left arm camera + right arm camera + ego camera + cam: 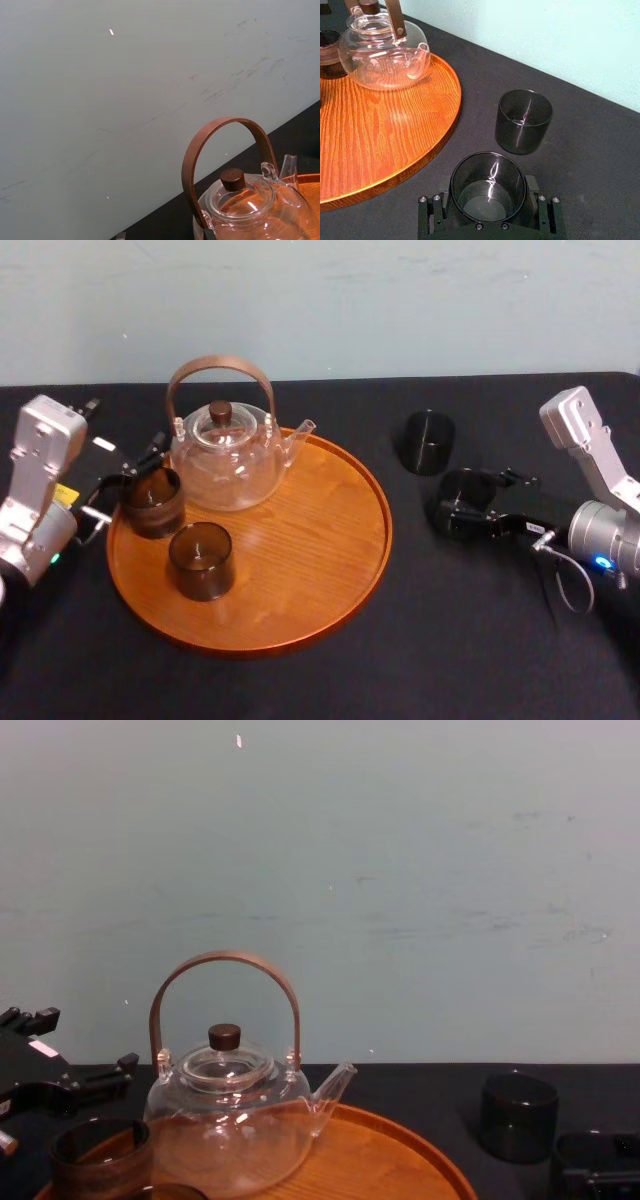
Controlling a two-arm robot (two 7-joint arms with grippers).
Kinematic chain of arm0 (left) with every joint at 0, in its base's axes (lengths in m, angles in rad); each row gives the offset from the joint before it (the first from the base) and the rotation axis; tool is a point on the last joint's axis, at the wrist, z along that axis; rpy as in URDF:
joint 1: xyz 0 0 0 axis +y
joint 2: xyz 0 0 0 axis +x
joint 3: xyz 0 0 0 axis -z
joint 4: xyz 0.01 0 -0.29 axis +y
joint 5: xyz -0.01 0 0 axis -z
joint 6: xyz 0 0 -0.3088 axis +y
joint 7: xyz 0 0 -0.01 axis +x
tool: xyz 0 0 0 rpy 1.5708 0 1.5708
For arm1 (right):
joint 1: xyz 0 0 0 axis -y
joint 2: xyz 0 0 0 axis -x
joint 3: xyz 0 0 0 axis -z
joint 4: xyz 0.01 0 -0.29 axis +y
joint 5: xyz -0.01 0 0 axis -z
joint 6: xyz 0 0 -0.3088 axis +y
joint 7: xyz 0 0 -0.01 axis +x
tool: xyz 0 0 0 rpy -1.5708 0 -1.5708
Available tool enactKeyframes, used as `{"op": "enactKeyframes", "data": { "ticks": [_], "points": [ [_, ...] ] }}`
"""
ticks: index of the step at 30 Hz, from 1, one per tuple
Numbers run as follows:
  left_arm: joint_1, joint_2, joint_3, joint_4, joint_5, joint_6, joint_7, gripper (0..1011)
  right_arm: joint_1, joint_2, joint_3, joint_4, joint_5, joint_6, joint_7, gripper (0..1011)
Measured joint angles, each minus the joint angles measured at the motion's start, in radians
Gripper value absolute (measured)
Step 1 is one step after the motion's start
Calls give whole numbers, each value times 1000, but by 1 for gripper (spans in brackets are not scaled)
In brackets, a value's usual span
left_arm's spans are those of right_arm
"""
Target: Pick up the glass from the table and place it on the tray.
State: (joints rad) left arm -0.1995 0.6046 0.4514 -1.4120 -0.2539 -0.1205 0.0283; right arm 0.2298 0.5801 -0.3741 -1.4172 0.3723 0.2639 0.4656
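- Four dark glasses are in sight: two stand on the tray (300, 540) and two are off it, to its right, over the black desk (480, 640).
- One glass (465, 490) sits in the right end effector (462, 498), near the tray's right rim and clear of it.
- From the right wrist, that end effector (488, 187) is pinching the glass (487, 185), one finger pressed against each side. The glass is upright with its mouth open to the camera.
- Whether its base touches the desk cannot be told.
- Just beyond it, nearer the wall, a spare glass (427, 442) stands alone on the desk, upright and untouched.
- On the tray, a clear teapot (228, 455) with a brown arched handle stands at the back left, its spout pointing right.
- Touching or nearly touching the teapot's left side is the back glass (152, 502); the front glass (201, 560) stands just in front of it.
- At the tray's left edge, the left end effector (130, 485) is right by the back glass; it is spread wide open.
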Motion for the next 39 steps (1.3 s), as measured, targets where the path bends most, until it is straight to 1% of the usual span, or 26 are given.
{"op": "enactKeyframes", "data": {
  "ticks": [11,16,23,25,28,29,30,32,34,37,38,39],
  "points": [
    [0,0,0,0,0,0,0,1001,-2,2,3,-3,3,-1,4,900],
    [0,0,0,0,0,0,0,1001,-10,19,20,-34,21,-6,18,900],
    [0,0,0,0,0,0,0,1001,-2,46,26,-84,41,-22,53,900],
    [0,0,0,0,0,0,0,1001,9,52,21,-96,43,-31,66,900],
    [0,0,0,0,0,0,0,1001,22,53,9,-103,43,-41,78,900],
    [0,0,0,0,0,0,0,1001,32,52,0,-105,42,-47,86,900],
    [0,0,0,0,0,0,0,1001,32,52,0,-105,42,-47,86,900],
    [0,0,0,0,0,0,0,1001,55,44,-23,-106,38,-58,100,900],
    [0,0,0,0,0,0,0,1001,67,37,-37,-104,34,-62,107,900],
    [0,0,0,0,0,0,0,1001,96,18,-73,-92,22,-75,121,900],
    [0,0,0,0,0,0,0,1001,96,18,-73,-92,22,-75,121,900],
    [0,0,0,0,0,0,0,1001,106,9,-86,-87,18,-79,126,900]
  ]
}}
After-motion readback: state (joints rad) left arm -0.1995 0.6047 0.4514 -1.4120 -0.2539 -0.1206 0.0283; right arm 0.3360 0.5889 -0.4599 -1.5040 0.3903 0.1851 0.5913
